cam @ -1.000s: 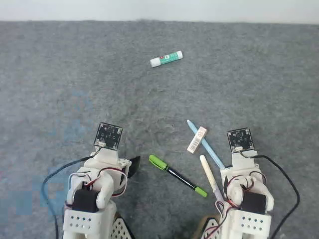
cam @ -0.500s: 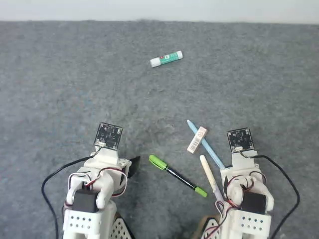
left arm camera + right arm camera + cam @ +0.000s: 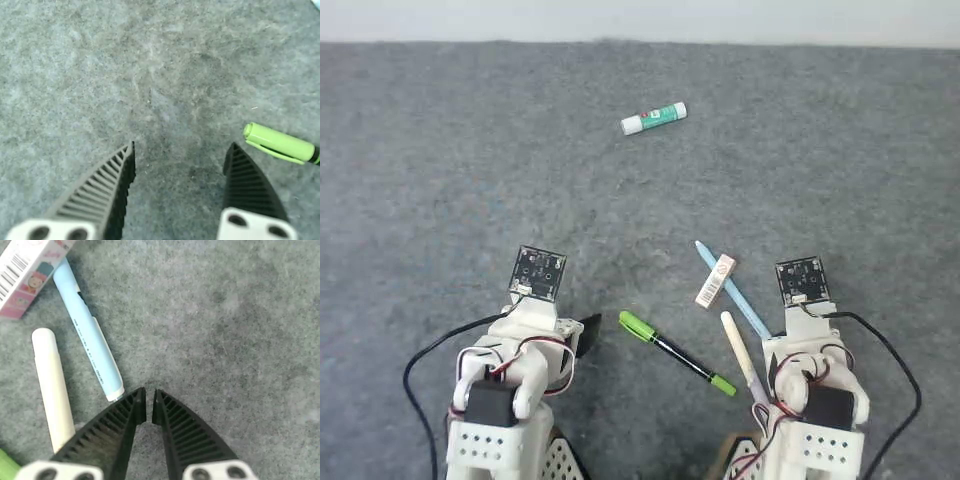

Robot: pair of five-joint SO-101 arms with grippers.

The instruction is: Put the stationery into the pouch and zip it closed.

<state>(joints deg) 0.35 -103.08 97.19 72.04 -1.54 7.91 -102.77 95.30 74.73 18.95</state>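
Bright, even, diffuse light from above over the grey bench point(image 3: 440, 150). Thin soft shadows beside green pen point(image 3: 675, 353) and glue stick point(image 3: 654, 118). Pale wall point(image 3: 640, 18) brightest. Bench dimmer close under the left gripper point(image 3: 182, 145).

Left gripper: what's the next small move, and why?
Likely slide the left gripper sideways toward the green pen until the pen's cap end sits between the jaws. The jaws stand open over bare mat, holding nothing. The pen's green end lies just outside one finger, closer to this arm than any other stationery.
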